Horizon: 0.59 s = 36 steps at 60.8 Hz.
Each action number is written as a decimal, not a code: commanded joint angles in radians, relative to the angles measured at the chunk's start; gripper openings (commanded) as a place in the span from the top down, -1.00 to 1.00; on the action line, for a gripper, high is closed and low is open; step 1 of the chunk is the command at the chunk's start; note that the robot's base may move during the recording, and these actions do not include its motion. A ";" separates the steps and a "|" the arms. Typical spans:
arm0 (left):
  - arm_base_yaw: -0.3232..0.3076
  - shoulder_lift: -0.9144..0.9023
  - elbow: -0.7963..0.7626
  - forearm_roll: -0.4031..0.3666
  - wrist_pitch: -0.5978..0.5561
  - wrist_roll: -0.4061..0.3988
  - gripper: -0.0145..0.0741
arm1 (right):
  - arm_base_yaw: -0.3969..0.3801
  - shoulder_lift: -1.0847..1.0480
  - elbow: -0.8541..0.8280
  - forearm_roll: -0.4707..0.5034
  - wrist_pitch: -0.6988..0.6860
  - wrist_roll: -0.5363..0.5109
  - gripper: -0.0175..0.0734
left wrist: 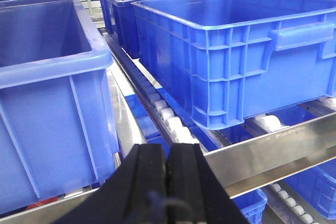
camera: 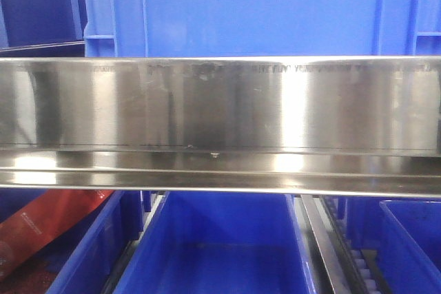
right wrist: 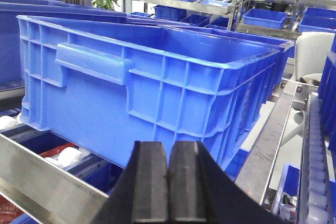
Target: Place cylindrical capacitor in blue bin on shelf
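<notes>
Capacitor not seen in any view. Blue bin (left wrist: 231, 51) sits on shelf (camera: 220, 122) rollers, front rail just below. L gripper (left wrist: 168, 174) and R gripper (right wrist: 168, 182): pads pressed together, nothing held.

A bin (camera: 262, 8) sits on the shelf (camera: 220, 125); 3 more bins (camera: 220, 253) lie side by side beneath it.

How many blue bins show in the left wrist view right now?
At least 3 on the near tier: a bin at left, a large bin at right, and another bin behind it. More sit farther back and below, partly hidden.
</notes>
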 commanded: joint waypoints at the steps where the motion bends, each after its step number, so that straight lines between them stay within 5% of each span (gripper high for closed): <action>1: -0.004 -0.005 0.001 0.008 -0.020 -0.009 0.92 | -0.002 -0.006 0.005 -0.012 -0.041 -0.002 0.86; 36: -0.004 -0.005 0.001 0.010 -0.020 -0.009 0.92 | -0.002 -0.006 0.005 -0.012 -0.043 -0.002 0.86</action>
